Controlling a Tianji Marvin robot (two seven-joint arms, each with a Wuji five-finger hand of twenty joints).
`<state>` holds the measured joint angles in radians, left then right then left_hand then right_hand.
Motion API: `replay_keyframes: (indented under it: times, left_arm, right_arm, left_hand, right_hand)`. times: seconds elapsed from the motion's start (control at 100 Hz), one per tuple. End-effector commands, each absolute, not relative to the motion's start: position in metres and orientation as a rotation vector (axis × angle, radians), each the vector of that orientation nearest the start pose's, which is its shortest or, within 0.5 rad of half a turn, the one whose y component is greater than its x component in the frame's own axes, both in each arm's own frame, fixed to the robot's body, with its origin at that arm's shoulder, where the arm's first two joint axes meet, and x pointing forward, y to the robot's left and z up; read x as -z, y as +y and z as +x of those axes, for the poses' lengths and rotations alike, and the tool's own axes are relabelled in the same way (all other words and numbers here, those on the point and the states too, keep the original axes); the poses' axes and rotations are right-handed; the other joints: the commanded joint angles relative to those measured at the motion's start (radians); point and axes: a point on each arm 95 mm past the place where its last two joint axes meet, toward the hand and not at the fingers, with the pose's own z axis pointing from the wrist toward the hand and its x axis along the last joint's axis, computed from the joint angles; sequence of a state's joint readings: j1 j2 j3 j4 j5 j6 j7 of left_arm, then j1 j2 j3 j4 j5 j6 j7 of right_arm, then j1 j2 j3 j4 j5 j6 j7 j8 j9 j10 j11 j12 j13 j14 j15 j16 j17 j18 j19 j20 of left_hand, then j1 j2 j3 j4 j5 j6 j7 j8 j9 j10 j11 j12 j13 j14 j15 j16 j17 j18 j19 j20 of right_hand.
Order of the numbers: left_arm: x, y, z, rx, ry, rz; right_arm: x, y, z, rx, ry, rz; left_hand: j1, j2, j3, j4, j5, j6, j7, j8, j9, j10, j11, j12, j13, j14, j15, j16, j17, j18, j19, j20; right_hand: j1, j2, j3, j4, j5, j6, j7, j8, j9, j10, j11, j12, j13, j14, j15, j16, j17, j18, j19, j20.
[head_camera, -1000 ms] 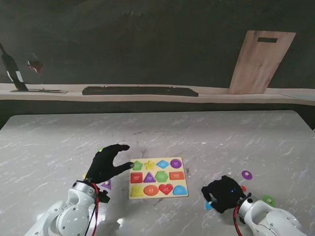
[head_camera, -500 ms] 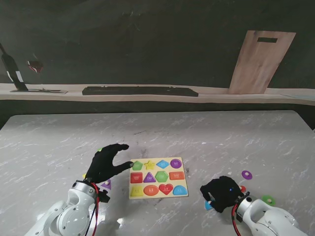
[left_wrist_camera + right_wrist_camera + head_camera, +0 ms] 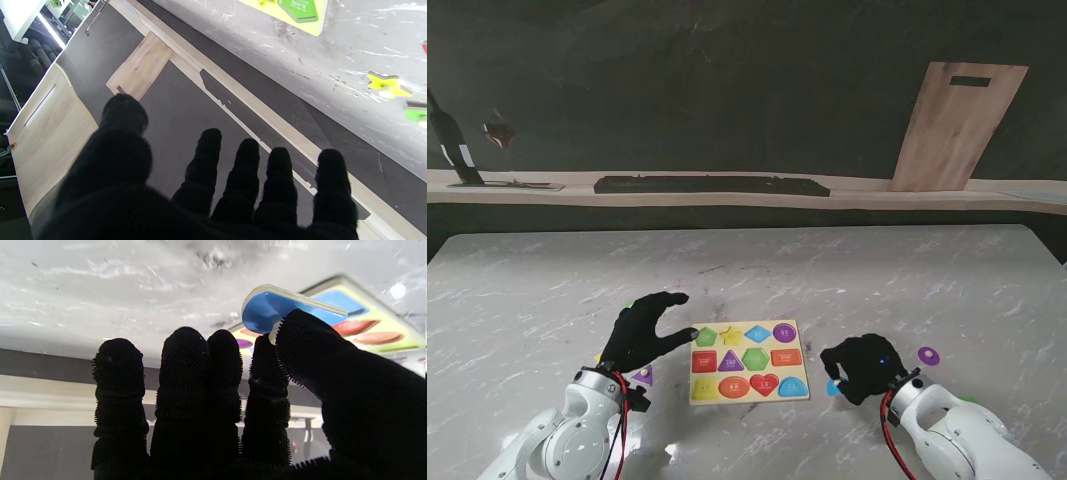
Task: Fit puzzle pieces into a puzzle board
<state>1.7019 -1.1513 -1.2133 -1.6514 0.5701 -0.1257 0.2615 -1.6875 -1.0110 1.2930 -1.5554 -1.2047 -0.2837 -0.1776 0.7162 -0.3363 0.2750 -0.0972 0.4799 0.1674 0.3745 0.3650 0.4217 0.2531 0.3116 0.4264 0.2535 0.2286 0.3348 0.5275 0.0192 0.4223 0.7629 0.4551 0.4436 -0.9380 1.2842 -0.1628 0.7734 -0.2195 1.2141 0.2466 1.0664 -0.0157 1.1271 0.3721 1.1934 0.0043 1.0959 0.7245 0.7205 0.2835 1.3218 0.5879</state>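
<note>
Left hand (image 3: 642,330) hasn't budged, fingers spread and holding nothing, hovering well above the table near the puzzle board's left edge. The right hand (image 3: 859,368) has slid toward the board over the last second, pinching a blue piece (image 3: 833,386) by its knob. Looks like placement comes next, probably that blue slot on the near right.

Open marble table (image 3: 847,280) beyond the puzzle board (image 3: 749,361); left hand (image 3: 642,333) crowding its left edge.
</note>
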Motion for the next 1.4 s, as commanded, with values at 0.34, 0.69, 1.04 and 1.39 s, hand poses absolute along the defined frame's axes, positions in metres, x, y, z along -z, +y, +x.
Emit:
replay_keyframes:
  times: [0.34, 0.69, 1.04, 1.39]
  left_arm:
    - [0.330, -0.019, 0.356, 1.980, 1.059, -1.531]
    - [0.331, -0.018, 0.356, 1.981, 1.051, -1.542]
    - [0.332, -0.019, 0.356, 1.980, 1.049, -1.553]
    - [0.332, -0.019, 0.357, 1.976, 1.044, -1.559]
  right_arm:
    - [0.360, 0.013, 0.383, -1.469, 1.686, 1.002]
    - [0.375, 0.028, 0.382, -1.436, 1.739, 1.055]
    - [0.383, 0.038, 0.384, -1.437, 1.789, 1.058]
    - [0.387, 0.043, 0.385, -1.431, 1.805, 1.064]
  left_hand:
    - [0.014, 0.022, -0.035, 0.027, 0.014, -0.028, -0.011, -0.006, 0.000, -0.020, -0.013, -0.005, 0.002, -0.037, -0.021, 0.001, -0.005, -0.106, -0.013, 0.020]
    - [0.021, 0.025, -0.045, 0.028, 0.017, -0.026, -0.014, -0.006, 0.001, -0.018, -0.014, -0.006, 0.002, -0.035, -0.021, 0.001, -0.006, -0.106, -0.014, 0.019]
    - [0.028, 0.030, -0.057, 0.029, 0.021, -0.026, -0.016, -0.007, 0.002, -0.018, -0.015, -0.006, 0.003, -0.034, -0.021, 0.001, -0.007, -0.104, -0.014, 0.019]
    - [0.034, 0.032, -0.066, 0.030, 0.021, -0.027, -0.016, -0.006, 0.005, -0.019, -0.013, -0.005, 0.003, -0.034, -0.020, 0.001, -0.007, -0.104, -0.011, 0.021]
  right_hand:
    - [0.041, 0.015, 0.049, 0.063, 0.072, 0.022, 0.026, 0.037, 0.024, 0.084, 0.050, -0.005, 0.046, 0.015, 0.053, 0.002, 0.020, 0.059, 0.077, 0.025]
    - [0.043, 0.018, 0.045, 0.066, 0.071, 0.025, 0.023, 0.040, 0.024, 0.086, 0.052, -0.005, 0.047, 0.018, 0.058, -0.004, 0.021, 0.061, 0.085, 0.019]
    - [0.042, 0.025, 0.040, 0.066, 0.064, 0.022, 0.020, 0.044, 0.018, 0.083, 0.052, -0.004, 0.041, 0.017, 0.058, -0.008, 0.014, 0.058, 0.086, 0.013]
    - [0.039, 0.024, 0.043, 0.072, 0.065, 0.024, 0.024, 0.047, 0.018, 0.083, 0.058, -0.002, 0.038, 0.015, 0.069, -0.007, 0.011, 0.057, 0.094, 0.012]
